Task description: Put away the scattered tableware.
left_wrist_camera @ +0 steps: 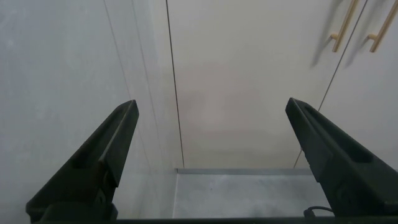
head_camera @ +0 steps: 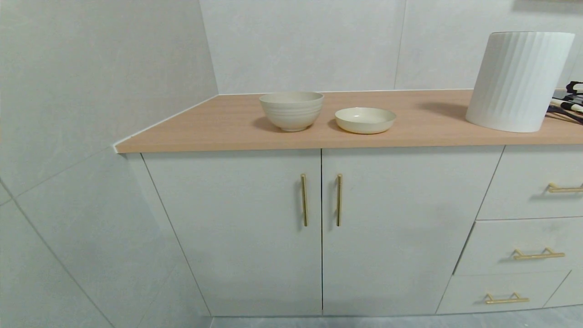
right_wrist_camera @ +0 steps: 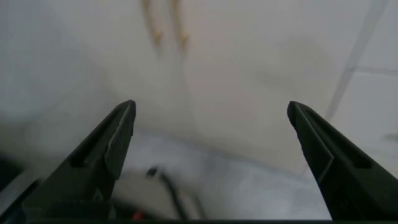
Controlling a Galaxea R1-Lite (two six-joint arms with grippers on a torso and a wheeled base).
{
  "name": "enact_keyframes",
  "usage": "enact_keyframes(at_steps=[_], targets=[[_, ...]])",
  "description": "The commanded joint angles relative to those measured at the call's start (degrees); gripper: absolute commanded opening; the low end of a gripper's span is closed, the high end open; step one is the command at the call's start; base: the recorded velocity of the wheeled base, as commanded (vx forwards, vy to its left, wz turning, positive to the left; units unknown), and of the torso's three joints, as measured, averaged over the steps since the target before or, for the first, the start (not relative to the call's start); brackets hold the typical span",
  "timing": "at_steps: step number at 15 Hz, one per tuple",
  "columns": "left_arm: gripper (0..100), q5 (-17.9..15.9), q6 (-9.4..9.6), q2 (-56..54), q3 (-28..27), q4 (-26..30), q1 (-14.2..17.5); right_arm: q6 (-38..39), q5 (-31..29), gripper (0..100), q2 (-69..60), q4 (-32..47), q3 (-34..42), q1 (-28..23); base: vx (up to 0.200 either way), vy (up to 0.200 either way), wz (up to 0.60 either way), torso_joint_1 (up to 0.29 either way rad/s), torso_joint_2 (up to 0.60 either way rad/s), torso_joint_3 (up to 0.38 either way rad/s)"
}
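The bowl [head_camera: 291, 110] sits just left of centre in the head view, with the shallow dish [head_camera: 365, 120] beside it on the right, not touching. Both stand upright on the table [head_camera: 205, 134]. They are round, so there is no long axis to match. My left pincer [left_wrist_camera: 211, 106] and right pincer [right_wrist_camera: 210, 106] are spread wide and empty, facing the cupboard doors [head_camera: 237, 228] below the table, so the tableware lies above them. I judge the left arm nearer the bowl. The wrist views give me the door handles [left_wrist_camera: 343, 28] and floor [left_wrist_camera: 249, 193]; the head view gives the tableware.
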Motion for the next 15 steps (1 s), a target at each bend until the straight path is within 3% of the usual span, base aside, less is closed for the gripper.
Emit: enact_keyframes(at_steps=[1, 4, 6, 12, 15], targets=[[100, 0.0, -0.02, 0.0, 0.0, 0.0, 0.0, -0.5, 1.5, 100, 23.7, -0.3, -8.0, 10.7, 0.000, 0.000, 0.00, 0.000, 0.00, 0.000], [100, 0.0, -0.02, 0.0, 0.0, 0.0, 0.0, -0.4, 0.7, 100, 41.7, -2.4, -18.3, 19.1, 0.000, 0.000, 0.00, 0.000, 0.00, 0.000], [100, 0.0, -0.02, 0.0, 0.0, 0.0, 0.0, -0.3, -0.3, 100, 52.4, -4.8, -24.8, 21.4, 0.000, 0.000, 0.00, 0.000, 0.00, 0.000], [100, 0.0, -0.02, 0.0, 0.0, 0.0, 0.0, 3.5, 0.0, 100, 76.8, -11.2, -41.1, 23.7, 0.000, 0.000, 0.00, 0.000, 0.00, 0.000], [100, 0.0, -0.02, 0.0, 0.0, 0.0, 0.0, 3.5, 0.0, 100, 84.8, -15.3, -45.1, 25.0, 0.000, 0.000, 0.00, 0.000, 0.00, 0.000]])
